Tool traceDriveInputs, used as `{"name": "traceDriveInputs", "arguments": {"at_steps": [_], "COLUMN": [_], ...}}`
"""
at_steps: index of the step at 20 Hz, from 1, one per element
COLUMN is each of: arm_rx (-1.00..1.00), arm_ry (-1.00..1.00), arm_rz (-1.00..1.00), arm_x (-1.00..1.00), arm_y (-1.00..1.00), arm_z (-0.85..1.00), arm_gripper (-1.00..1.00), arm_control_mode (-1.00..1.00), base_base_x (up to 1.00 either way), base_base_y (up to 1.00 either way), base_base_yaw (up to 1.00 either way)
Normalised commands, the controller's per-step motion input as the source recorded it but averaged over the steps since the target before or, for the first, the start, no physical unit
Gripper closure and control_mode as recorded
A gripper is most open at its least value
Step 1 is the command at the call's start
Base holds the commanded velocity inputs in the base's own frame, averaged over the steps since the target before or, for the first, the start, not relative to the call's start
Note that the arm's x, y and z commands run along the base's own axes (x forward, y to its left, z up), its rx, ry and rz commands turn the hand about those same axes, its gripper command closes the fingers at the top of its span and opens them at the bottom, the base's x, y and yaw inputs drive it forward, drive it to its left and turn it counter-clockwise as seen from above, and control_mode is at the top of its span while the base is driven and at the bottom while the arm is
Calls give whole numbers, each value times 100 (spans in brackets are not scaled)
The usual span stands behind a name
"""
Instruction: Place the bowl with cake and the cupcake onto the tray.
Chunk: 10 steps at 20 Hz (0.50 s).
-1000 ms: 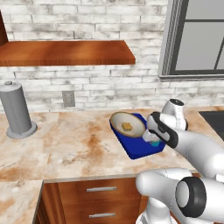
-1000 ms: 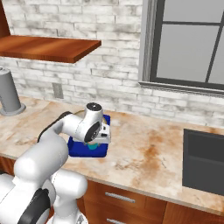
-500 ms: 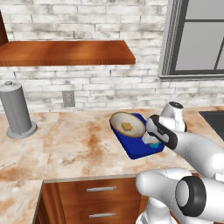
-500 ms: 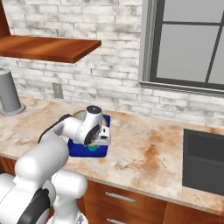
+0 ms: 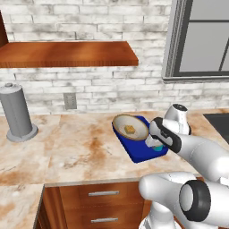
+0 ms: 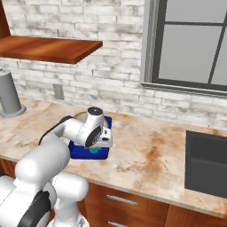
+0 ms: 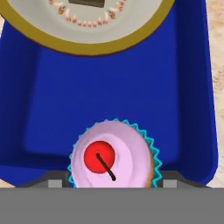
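My end effector (image 5: 154, 144) hangs low over the near end of the dark blue tray (image 7: 109, 96) on the marble bench (image 5: 76, 152). Its 2 fingers sit just at either side of the cupcake (image 7: 113, 158), and I cannot tell whether they clamp it. The cupcake, pink frosting with a red cherry, sits inside the tray. The bowl with cake (image 5: 130, 127) rests on the tray's far end, well apart from the cupcake

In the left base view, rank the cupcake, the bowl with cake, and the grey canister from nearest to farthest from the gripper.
1. The cupcake, right at the gripper, on the tray's near end.
2. The bowl with cake, on the tray's far end.
3. The grey canister, far left on the counter.
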Motion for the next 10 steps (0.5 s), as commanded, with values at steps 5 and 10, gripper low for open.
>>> {"name": "traceDriveInputs", "arguments": {"at_steps": [5, 10], "arm_rx": [0, 0], "arm_ry": [0, 0], "arm_rz": [0, 0], "arm_x": [0, -11], "arm_y": [0, 0], "arm_z": [4, 51], "arm_gripper": [-100, -100], "arm_control_mode": [-100, -100], "base_base_x": [0, 0], "base_base_y": [0, 0], "base_base_yaw": [0, 0]}}
